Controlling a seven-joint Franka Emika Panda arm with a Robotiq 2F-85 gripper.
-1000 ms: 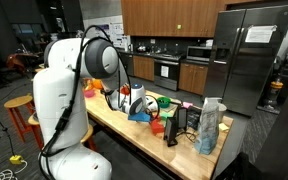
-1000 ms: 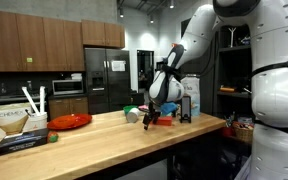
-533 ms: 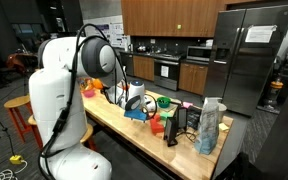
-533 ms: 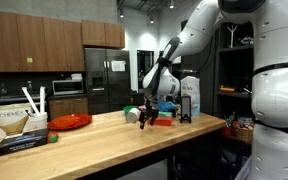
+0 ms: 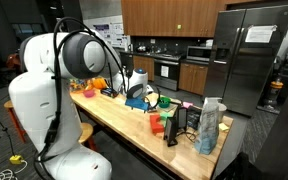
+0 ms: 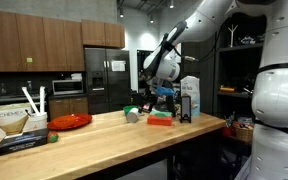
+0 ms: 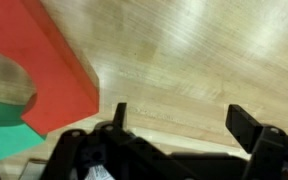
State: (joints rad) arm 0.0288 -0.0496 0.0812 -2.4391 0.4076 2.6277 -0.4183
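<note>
The black gripper [image 7: 184, 125] is released (nothing is held); the red rectangular block [image 7: 54, 60] beside it could be knocked by a sideways drift.

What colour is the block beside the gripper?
Red. The block shows best in the wrist view, near the open gripper.

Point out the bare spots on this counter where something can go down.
Widest bare wood on the counter lies between the red dish and the red block. Wood under the open claw, beside that block, is bare too. The end with the carton and bag is crowded.
</note>
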